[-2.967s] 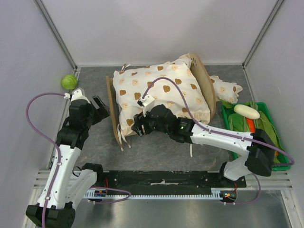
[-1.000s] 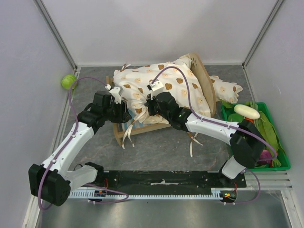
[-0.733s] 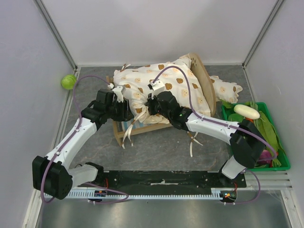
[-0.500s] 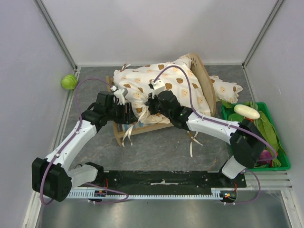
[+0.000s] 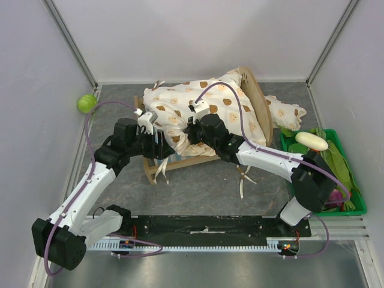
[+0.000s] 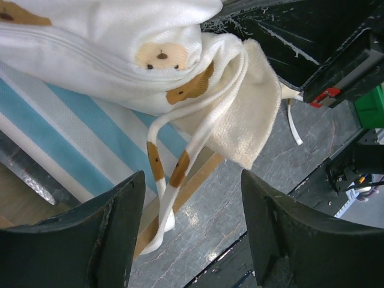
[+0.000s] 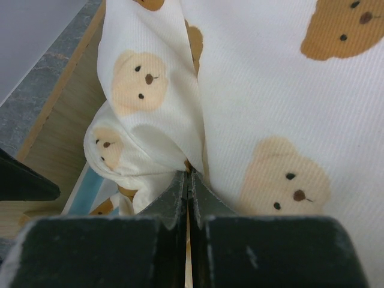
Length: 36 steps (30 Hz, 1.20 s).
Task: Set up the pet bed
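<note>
Soft cream bear-print cushion bunches where my right tool pinches it tight. My left tool stands open by the light-wood pet bed with blue-and-white stripes.

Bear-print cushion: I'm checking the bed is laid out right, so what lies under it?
Under the lifted cushion corner, the pet bed shows its blue-and-white striped base and a light-wood rail. The rest of the base is covered by the cushion.

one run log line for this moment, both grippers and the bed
left gripper: open, facing tie, holding nothing | right gripper: shut on cushion corner | pet bed: striped base exposed under raised corner
</note>
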### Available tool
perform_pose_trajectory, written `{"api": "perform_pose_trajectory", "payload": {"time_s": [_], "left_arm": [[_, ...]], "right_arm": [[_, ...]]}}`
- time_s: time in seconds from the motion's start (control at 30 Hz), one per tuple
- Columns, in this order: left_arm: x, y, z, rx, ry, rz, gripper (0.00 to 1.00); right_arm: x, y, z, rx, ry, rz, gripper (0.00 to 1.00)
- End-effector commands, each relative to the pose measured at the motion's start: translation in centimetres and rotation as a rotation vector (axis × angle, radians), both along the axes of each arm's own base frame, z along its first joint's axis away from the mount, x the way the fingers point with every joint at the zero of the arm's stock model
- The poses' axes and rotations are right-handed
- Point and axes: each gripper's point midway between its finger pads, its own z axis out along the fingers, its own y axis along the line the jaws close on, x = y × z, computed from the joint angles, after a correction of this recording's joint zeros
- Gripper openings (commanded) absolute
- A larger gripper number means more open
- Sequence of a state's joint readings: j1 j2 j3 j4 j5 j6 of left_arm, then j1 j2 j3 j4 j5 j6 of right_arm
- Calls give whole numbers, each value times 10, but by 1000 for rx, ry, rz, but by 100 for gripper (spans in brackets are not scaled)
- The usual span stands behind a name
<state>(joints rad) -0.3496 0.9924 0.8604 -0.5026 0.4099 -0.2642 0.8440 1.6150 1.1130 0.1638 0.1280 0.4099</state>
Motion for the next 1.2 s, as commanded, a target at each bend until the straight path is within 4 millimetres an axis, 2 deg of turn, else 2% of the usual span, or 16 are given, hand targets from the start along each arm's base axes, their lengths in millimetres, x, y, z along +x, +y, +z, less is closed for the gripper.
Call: {"api": "perform_pose_trajectory", "payload": {"time_s": [0.0, 0.4, 0.43, 0.57, 0.6, 0.67, 0.7, 0.87, 0.9, 1.0, 1.17], "left_arm": [[0, -10, -3, 5, -2, -41, 71], [1, -6, -27, 170, 29, -12, 67], [0, -6, -30, 183, 37, -16, 60], [2, -8, -35, 210, 51, -20, 47], [3, -7, -33, 215, 48, -13, 37], [3, -6, -30, 216, 34, -4, 34], [3, -6, -24, 208, 16, -2, 29], [-1, -1, -13, 213, -3, 7, 25], [-1, 0, -9, 211, -11, 6, 16], [-3, 3, -5, 213, -25, 11, 2], [-7, 7, 5, 225, -41, 9, 2]], "right_arm": [[8, -11, 27, 46, -51, -40, 0], [8, -9, 28, 51, -46, -34, 0], [9, -10, 28, 52, -47, -36, 0], [9, -8, 28, 57, -42, -33, 0], [8, -8, 26, 56, -40, -30, 0], [8, -8, 25, 55, -39, -30, 0], [7, -8, 26, 57, -39, -30, 0], [7, -10, 26, 54, -39, -33, 1], [6, -9, 27, 57, -41, -30, 0], [5, -10, 25, 54, -38, -29, 0], [0, -9, 27, 69, -29, -8, 0]]}}
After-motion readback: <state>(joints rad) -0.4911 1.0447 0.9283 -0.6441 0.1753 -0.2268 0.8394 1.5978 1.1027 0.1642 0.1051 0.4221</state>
